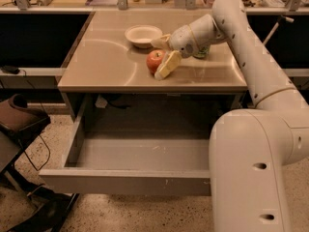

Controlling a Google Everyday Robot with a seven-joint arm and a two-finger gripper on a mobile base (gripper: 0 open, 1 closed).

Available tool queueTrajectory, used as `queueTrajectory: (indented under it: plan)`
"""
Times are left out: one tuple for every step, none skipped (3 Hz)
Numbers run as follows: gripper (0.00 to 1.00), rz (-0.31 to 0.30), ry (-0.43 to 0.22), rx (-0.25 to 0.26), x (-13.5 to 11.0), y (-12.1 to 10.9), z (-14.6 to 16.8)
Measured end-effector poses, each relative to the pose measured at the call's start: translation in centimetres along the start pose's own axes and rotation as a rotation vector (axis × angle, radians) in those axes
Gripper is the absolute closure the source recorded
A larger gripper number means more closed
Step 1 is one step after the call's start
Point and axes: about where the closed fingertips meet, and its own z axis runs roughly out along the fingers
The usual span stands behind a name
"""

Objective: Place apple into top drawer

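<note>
The red apple (pixel 153 61) stands on the tabletop (pixel 106 62) near its front edge, just in front of the white bowl (pixel 143 36). My gripper (pixel 158 59) reaches in from the right at table height. It is open, with one cream finger (pixel 167 65) in front of the apple and the other behind it by the bowl. The apple rests on the table between them. The top drawer (pixel 145 153) is pulled out below the table, grey inside, with its scuffed front panel (pixel 125 182) nearest me.
A green soda can (pixel 200 52) stands behind my wrist, mostly hidden. My own white arm and base (pixel 251 168) fill the right foreground, overlapping the drawer's right end. A brown chair (pixel 19 120) and cables are on the left floor.
</note>
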Motion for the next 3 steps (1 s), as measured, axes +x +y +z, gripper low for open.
queueTrajectory:
  plan:
    - [0.00, 0.000, 0.000, 0.000, 0.01, 0.00, 0.04]
    - [0.19, 0.000, 0.000, 0.000, 0.01, 0.00, 0.04]
    - [0.42, 0.000, 0.000, 0.000, 0.01, -0.01, 0.04]
